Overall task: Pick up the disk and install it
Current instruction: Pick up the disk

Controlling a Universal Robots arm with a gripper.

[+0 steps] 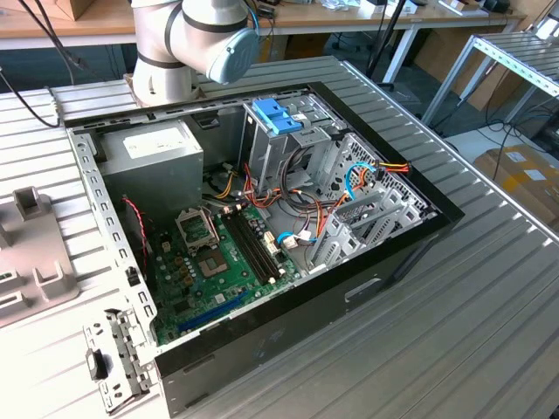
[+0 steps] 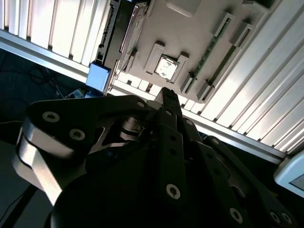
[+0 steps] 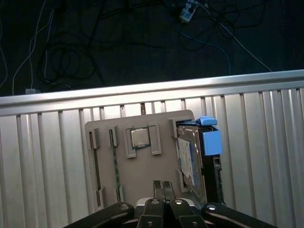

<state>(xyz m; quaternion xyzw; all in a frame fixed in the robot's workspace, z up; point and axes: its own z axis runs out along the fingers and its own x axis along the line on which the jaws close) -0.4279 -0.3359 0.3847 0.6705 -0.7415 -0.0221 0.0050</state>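
Disk (image 3: pixel 189 159) stands on edge in the end slot of a beige holder (image 3: pixel 147 166). Its blue tab (image 3: pixel 212 142) pokes out past the holder's side. The second wrist view has the same disk (image 2: pixel 122 33) w/ tab (image 2: pixel 99 78).

Handling, as a judgement:
- Stiff and prob. dense for its size.
- Metal faces look smooth, so likely slippery under hard pads.
- The plastic carrier will give a little; the tab looks like the weakest bit.
- Shock-sensitive, so no dropping and no banging on slot walls.

Best hold IMO is across the two flat faces at the exposed edge, approx. mid-length, so it lifts straight out w/o tilting or jamming. Not by the tab alone.

Holder also carries a square processor chip (image 3: pixel 140 137) in its own pocket, apart from the disk, plus narrow strip slots. It lies on a ribbed metal counter (image 3: pixel 47 156).

Gripper (image 3: pixel 162 186) hangs over the holder's edge, near the disk but off to one side and not touching it. Fingers (image 3: pixel 157 189) are pressed together w/ nothing between them.

Exterior view: an open computer case (image 1: pixel 288 336) sits on the counter (image 1: pixel 489 305). Inside are a paler blue bracket (image 1: pixel 275 115) on the drive cage and a grey power box (image 1: pixel 153 157).
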